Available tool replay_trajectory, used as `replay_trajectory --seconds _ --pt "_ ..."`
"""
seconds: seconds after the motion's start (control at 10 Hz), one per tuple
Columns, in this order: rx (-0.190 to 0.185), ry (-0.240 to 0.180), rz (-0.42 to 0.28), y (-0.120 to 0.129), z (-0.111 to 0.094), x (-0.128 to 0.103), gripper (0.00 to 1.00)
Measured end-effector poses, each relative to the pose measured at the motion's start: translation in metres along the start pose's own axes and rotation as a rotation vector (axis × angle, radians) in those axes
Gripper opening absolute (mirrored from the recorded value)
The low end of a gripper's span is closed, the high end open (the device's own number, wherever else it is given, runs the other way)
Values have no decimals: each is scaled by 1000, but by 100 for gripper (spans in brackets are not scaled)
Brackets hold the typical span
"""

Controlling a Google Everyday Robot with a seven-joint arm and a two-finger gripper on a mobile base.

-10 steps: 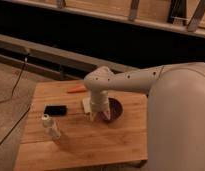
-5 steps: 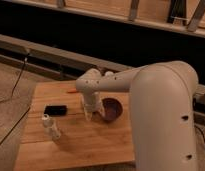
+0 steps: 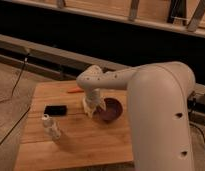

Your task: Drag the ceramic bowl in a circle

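- On the wooden table, right of centre: ceramic bowl, dark maroon, upright.
- At its left rim: gripper, lowered; it does not have hold of the rim yet.
- Step in hand: likely lining up the open gripper at the rim.
- Next: you close the gripper on the rim, then sweep a steady arc, sparing the black device.

Wooden table: 1.
Ceramic bowl, maroon: 1, at 2 o'clock from table centre.
Gripper: 1, at the bowl's 9 o'clock rim.
Black rectangular device: 1, at 10 o'clock.
Small white bottle-like object: 1, at 9 o'clock.
Thin orange object: 1, at 12 o'clock.
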Motion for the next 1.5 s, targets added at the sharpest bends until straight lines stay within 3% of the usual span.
replay_trajectory --seconds 0.3,0.6,0.9,1.0,1.3,1.5 --pt "-36 -10 17 -14 10 -3 65" --pt "-51 0 7 -8 20 -5 64" --pt "-51 10 -8 0 23 -6 42" --pt "-51 14 -3 1 23 -4 27" --pt "-55 22 18 0 25 0 1" --pt "-59 24 28 -1 25 3 0"
